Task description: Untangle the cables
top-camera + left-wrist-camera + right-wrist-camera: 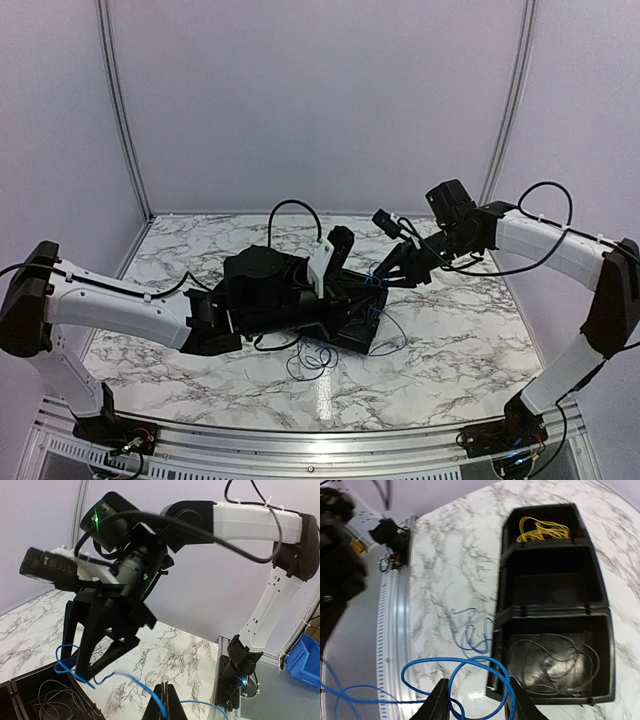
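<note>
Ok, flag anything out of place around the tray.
A thin blue wire lies loose on the table beside the tray, outside its compartments. A thicker blue cable loops in the air above; the yellow cable sits inside one.

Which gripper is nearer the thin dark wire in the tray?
Right. The right gripper hangs over the dark wire's compartment corner; the left gripper sits beside the tray, over the table.

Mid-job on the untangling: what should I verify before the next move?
1. Left pincer shut on the blue cable: ok.
2. Cable loop lies between the right pincer fingers: ok.
3. Right pincer clamped on it: not ok, jaws apart.
4. Yellow cable separate, in the black tray's end compartment: ok.
5. Thin blue wire on the table free of the held cable: cannot tell.
</note>
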You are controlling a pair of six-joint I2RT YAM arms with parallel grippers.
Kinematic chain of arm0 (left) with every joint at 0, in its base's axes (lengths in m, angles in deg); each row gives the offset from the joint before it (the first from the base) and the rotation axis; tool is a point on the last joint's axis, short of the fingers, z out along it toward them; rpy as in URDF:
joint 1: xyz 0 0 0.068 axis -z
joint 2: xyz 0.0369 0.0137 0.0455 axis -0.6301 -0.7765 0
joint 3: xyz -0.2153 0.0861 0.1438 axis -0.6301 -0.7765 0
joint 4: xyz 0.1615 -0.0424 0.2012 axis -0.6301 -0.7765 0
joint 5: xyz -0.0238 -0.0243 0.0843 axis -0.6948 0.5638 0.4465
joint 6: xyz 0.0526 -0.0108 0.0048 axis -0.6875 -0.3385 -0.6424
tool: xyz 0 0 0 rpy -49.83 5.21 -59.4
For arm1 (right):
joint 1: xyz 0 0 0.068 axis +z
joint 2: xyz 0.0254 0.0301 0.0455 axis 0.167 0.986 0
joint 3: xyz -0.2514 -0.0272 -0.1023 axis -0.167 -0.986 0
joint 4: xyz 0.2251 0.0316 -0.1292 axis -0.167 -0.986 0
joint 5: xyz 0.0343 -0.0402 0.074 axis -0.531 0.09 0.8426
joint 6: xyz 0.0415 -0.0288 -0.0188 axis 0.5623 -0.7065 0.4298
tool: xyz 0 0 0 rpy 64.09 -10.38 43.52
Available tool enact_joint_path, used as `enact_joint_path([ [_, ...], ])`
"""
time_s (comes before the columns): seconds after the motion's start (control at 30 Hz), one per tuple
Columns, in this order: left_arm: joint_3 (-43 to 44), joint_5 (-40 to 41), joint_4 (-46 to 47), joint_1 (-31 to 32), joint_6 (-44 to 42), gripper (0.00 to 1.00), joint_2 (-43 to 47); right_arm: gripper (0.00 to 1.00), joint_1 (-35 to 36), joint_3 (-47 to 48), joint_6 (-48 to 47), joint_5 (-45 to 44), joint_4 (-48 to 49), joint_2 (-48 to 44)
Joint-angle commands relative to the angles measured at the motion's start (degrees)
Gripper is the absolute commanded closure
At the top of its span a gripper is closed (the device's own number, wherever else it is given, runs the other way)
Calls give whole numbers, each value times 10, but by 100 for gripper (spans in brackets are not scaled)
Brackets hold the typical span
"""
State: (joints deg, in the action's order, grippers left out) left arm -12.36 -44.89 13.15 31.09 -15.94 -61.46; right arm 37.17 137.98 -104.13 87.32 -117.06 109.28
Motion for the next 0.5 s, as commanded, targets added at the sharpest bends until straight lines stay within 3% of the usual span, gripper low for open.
enact_joint_path([
  [0.0, -9, -18, 23, 6, 6, 100, 49, 63, -55, 0, 67, -103, 48, 37],
  [0.47, -75, 43, -12, 16, -13, 100, 175, 68, -190, -1, 93, -153, 69, 79],
])
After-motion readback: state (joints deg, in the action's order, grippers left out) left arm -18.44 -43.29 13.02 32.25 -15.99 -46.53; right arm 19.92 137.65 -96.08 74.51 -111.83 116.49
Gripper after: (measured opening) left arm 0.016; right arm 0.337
